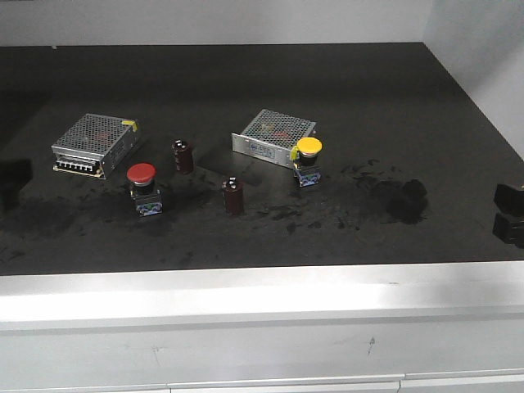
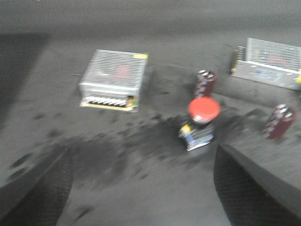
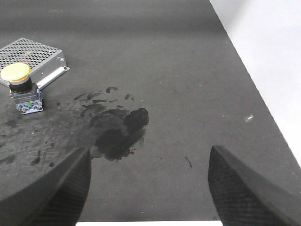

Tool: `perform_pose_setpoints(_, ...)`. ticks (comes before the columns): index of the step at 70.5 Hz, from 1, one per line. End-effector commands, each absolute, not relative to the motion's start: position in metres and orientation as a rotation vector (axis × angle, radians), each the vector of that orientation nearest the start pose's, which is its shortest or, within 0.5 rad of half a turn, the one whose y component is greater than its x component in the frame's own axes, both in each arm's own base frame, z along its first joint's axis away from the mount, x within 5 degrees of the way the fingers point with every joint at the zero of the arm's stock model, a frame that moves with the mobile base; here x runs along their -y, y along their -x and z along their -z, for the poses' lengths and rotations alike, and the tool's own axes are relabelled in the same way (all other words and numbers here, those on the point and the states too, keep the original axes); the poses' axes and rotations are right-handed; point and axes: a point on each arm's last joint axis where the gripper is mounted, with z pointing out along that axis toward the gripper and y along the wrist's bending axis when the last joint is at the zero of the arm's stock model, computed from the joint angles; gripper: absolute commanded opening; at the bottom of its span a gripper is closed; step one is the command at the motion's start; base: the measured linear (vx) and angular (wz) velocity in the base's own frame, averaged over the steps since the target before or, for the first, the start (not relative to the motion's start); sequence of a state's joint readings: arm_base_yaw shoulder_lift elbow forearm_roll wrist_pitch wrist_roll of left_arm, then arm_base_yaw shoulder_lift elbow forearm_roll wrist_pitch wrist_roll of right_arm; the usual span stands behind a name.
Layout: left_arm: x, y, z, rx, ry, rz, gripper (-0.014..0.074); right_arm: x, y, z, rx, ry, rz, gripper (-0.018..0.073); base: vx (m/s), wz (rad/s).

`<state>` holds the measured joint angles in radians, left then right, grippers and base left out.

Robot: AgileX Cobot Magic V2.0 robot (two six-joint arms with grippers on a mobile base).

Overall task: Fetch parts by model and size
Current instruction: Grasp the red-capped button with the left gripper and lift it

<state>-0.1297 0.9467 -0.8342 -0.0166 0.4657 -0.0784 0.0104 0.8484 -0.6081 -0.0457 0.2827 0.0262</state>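
Fingers (image 2: 42, 188) of left gripper (image 2: 141, 193) spread wide, nothing between them. Red button switch (image 2: 202, 122) stands upright on table (image 2: 47, 94) just ahead, nearer the right-hand finger, not touching. Mesh box (image 2: 114, 77) farther ahead toward the left-hand finger; capacitor (image 2: 205, 82) just behind the switch. Right gripper (image 3: 148, 188) fingers (image 3: 249, 188) also spread, empty. Yellow button switch (image 3: 21, 87) well ahead, out past the left-hand finger, just beside second mesh box (image 3: 33, 52). Black smudge (image 3: 122, 132) ahead between the fingers.
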Motion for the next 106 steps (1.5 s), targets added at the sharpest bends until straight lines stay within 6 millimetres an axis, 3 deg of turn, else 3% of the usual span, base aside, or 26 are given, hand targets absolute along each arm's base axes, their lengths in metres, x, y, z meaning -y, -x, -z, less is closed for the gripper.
perform_pose_setpoints(1,0.038,-0.219,-0.368,-2.051,-0.057,0.192,0.0586,0.0,-0.18,-0.324,-1.889,0.03,0.028,0.0508,0.0,0.0)
perform_pose_setpoints(25,0.09,-0.306,-0.373,-2.322,-0.143,0.249,0.0586,0.0,-0.18,-0.325,-1.882,0.03,0.028,0.0508,0.0,0.0)
perform_pose_setpoints(46,0.109,-0.358,-0.357,-2.467,-0.131,0.234,0.0586,0.0,-0.18,-0.325,-1.882,0.03,0.028,0.0508,0.0,0.0)
perform_pose_setpoints(65,0.114,-0.382,-0.33,-2.565,-0.062,0.229,0.0586,0.0,-0.18,-0.325,-1.882,0.026,0.025,0.0508,0.0,0.0)
perform_pose_setpoints(83,0.117,-0.392,-0.309,-2.616,-0.044,0.217,0.0549,0.0,-0.18,-0.325,-1.882,0.026,0.025,0.0508,0.0,0.0)
perform_pose_setpoints(95,0.116,-0.396,-0.304,-2.615,-0.031,0.196,0.0443,0.0,-0.18,-0.325,-1.882,0.026,0.025,0.0508,0.0,0.0)
perform_pose_setpoints(106,0.117,-0.396,-0.304,-2.609,-0.032,0.198,0.0248,0.0,-0.18,-0.325,-1.883,0.026,0.025,0.0508,0.0,0.0)
